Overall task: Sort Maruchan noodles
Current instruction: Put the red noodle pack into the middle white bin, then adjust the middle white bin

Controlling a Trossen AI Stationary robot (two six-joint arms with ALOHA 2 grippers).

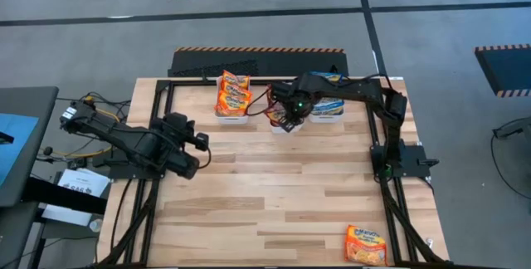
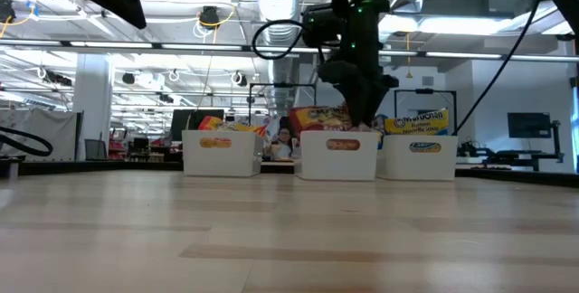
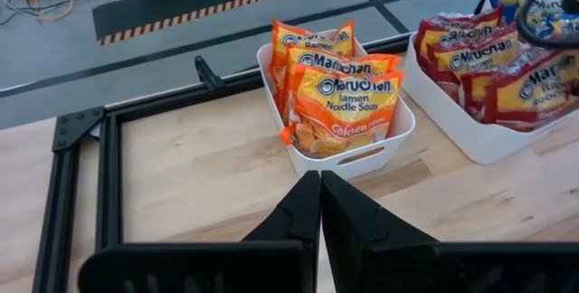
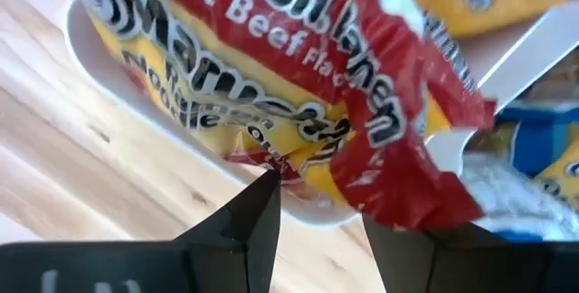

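Three white bins stand in a row at the table's far edge. The left bin [image 1: 231, 113] holds upright orange Maruchan packets [image 3: 339, 99]. The middle bin [image 2: 341, 155] holds red packets [image 3: 470, 53], and the right bin [image 2: 418, 159] holds blue ones [image 1: 329, 105]. One orange packet [image 1: 366, 244] lies flat near the front right corner. My right gripper [image 4: 321, 207] points down over the middle bin, open. Its fingertips stand just above a tilted red packet [image 4: 298, 85] lying on top of the others. My left gripper [image 3: 319, 177] is shut, held high at the table's left, facing the orange bin. My right gripper comes from above with its fingers spread over the top red packet's lower edge [image 4: 289, 162]. One fingertip [image 4: 267, 189] stands right at that edge, but I cannot tell whether it touches. The packet rests on the other packets in the middle bin.
A black metal frame [image 3: 109, 175] runs around the wooden table's edges. The wide middle of the table [image 1: 274, 186] is bare wood. Beyond the bins a person [image 2: 285, 139] shows in the room.
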